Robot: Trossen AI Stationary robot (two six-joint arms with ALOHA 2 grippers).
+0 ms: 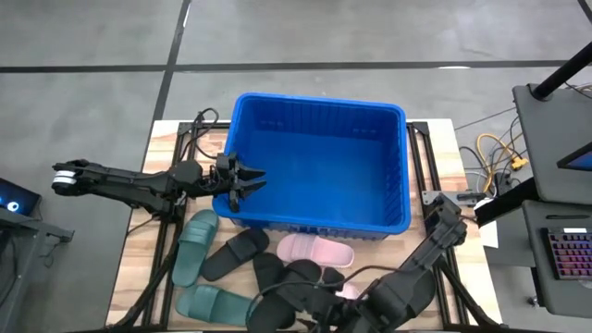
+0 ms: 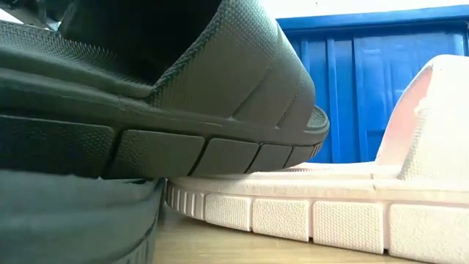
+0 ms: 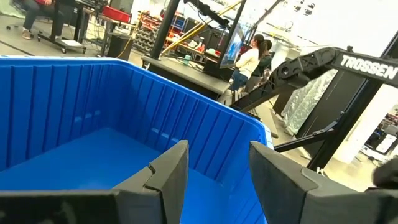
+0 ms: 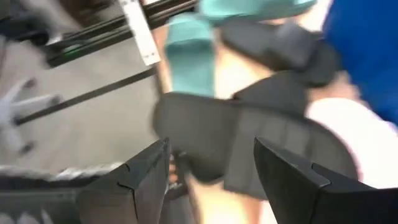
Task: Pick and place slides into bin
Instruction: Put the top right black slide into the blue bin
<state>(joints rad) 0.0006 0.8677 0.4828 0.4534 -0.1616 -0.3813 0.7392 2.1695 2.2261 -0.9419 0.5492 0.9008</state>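
The blue bin (image 1: pixel 319 162) stands at the table's far middle, and its floor (image 3: pixel 93 155) shows bare. My left gripper (image 3: pixel 214 180) is open and holds nothing. It hovers over the bin's left wall (image 1: pixel 248 180). The slides lie in a heap before the bin's near wall: two green (image 1: pixel 194 245) (image 1: pixel 215 303), two pink and several black (image 1: pixel 236 254). My right gripper (image 4: pixel 211 168) is open, well above the table's near edge (image 1: pixel 296 310), its fingers over a black slide (image 4: pixel 249 149). In the low view a black slide (image 2: pixel 146 88) lies on another, beside a pink one (image 2: pixel 352 205).
Black rails (image 1: pixel 166 231) run along the wooden table's left and right sides. Cables (image 1: pixel 495 157) and a keyboard (image 1: pixel 569 254) lie beyond the right edge. People (image 3: pixel 249 59) stand in the room far behind the bin.
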